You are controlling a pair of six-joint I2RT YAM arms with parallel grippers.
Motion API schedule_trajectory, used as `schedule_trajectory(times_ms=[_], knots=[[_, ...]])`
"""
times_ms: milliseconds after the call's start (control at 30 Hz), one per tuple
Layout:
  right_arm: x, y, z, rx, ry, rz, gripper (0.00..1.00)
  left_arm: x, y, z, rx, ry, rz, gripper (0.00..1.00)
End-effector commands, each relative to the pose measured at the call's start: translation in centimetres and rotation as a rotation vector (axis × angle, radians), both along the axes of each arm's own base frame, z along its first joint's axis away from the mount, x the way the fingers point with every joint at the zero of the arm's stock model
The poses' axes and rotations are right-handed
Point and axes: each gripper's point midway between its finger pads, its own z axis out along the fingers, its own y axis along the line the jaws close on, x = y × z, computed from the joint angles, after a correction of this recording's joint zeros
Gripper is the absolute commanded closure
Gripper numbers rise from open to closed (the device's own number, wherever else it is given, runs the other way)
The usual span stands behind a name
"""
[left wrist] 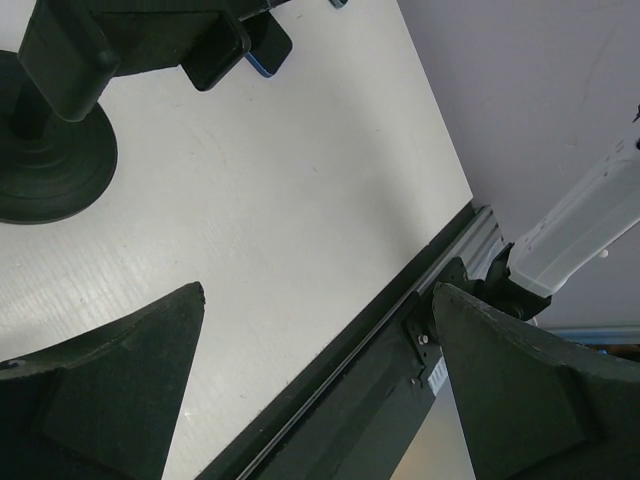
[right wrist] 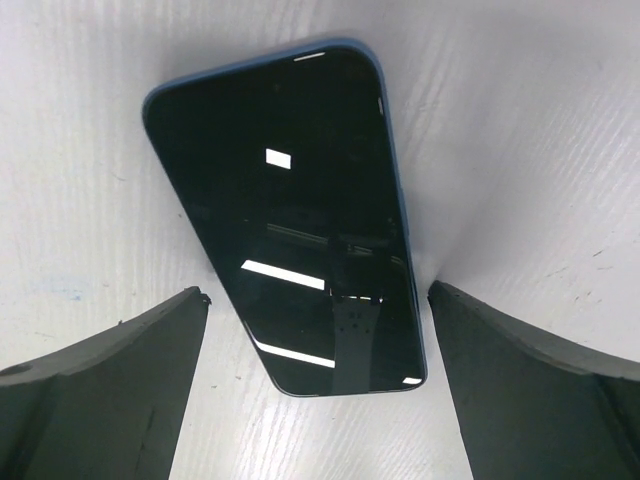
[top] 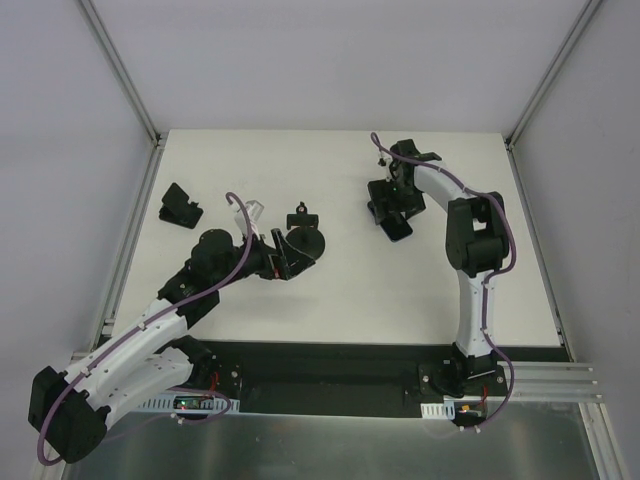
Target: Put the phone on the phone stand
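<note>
Step in hand: pickup of the phone (right wrist: 290,210). Placement is not yet begun.

You are holding the right end effector (right wrist: 315,292) directly over the phone, released, jaws spread wide and gripping nothing. The phone is lying flat, screen up, on the counter (top: 300,170), right of centre and toward the far side. In the right wrist view its near end is sitting between the two fingers (right wrist: 110,380), skewed slightly to their line. Bare counter is showing on both sides, so neither finger is touching it. I cannot tell whether the tips are reaching the counter.

The stand (top: 306,243) is standing upright near mid-counter, well apart from the phone and to its left. The left end effector (left wrist: 320,290) is hovering just beside the stand's base, also released, with nothing between its fingers.

Judgement on the next move: you are going to need to square the right wrist to the phone's long edges, come down, and clench across the narrow width. The phone is thin, glossy and lying flat, so a shallow pinch is likely to slip. After that come the lift, the carry leftward and the tilt into the holder. The left arm looks placed to steady the base.

A black block (top: 178,207) is sitting far left and looks irrelevant to the task.
</note>
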Motion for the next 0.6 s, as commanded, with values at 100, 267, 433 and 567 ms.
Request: schedule_trajectory(times_ms=[100,267,433,567], knots=[[0.5,-0.6,-0.4,-0.011,0.029,-0.067,0.04,1.0,0.2,2.5,-0.051,0.005,0.057,0.07],[0.3,-0.7,-0.4,-0.008,0.036,-0.084,0.03,1.6,0.8,3.9,-0.03,-0.007,0.103,0.07],[0.1,0.1,-0.2,0.033,0.054,-0.073,0.15,2.1,1.5,6.4,-0.062,-0.059,0.158,0.09],[-0.5,0.4,0.0,0.049,0.065,-0.041,0.02,2.5,1.6,6.8,-0.06,-0.067,0.173,0.09]])
